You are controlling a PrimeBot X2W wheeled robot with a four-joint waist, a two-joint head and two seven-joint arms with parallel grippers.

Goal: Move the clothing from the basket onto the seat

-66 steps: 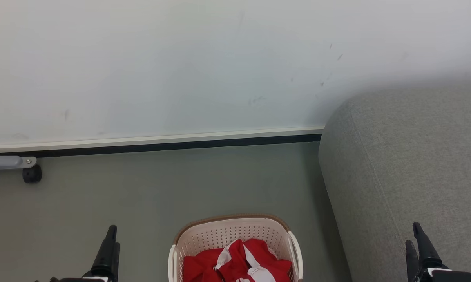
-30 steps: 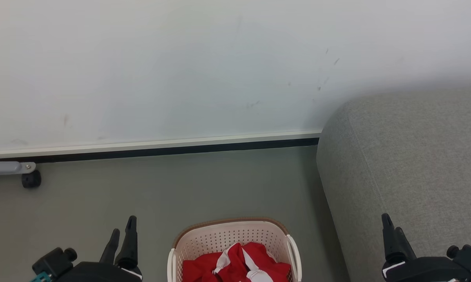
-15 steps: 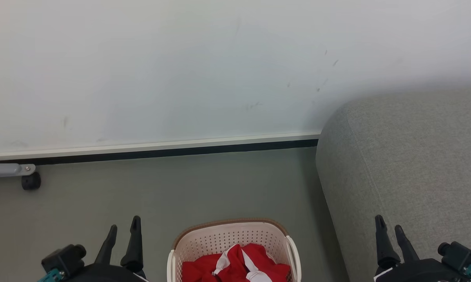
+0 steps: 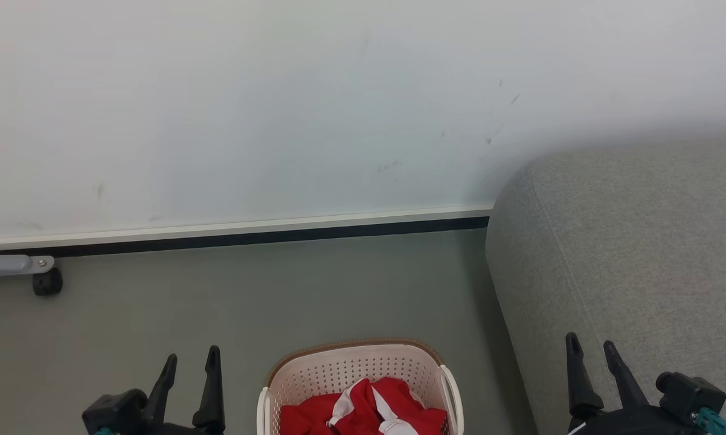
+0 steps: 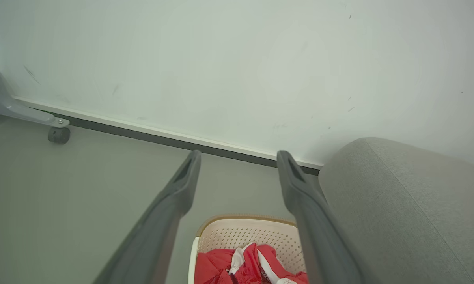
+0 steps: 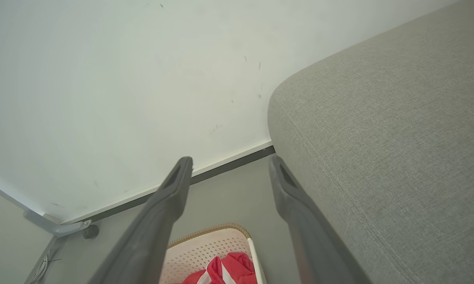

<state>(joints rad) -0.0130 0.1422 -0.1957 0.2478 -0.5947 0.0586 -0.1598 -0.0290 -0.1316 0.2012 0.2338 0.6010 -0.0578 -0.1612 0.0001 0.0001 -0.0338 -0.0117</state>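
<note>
the basket (image 4: 351, 367) sits on the grey floor (image 4: 248, 302), red clothing (image 4: 363, 415) heaped inside (white stripes showing). left of the basket hangs the left gripper (image 4: 192, 354), fingers spread. right of the basket, the right gripper (image 4: 591, 340), also spread, shows against the sofa (image 4: 629, 254).

Head downward, wrists forward (basket (image 4: 352, 364) shared)

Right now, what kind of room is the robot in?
Probably a living room: a grey sofa by a white wall, and a laundry basket of red clothes on the floor.
</note>
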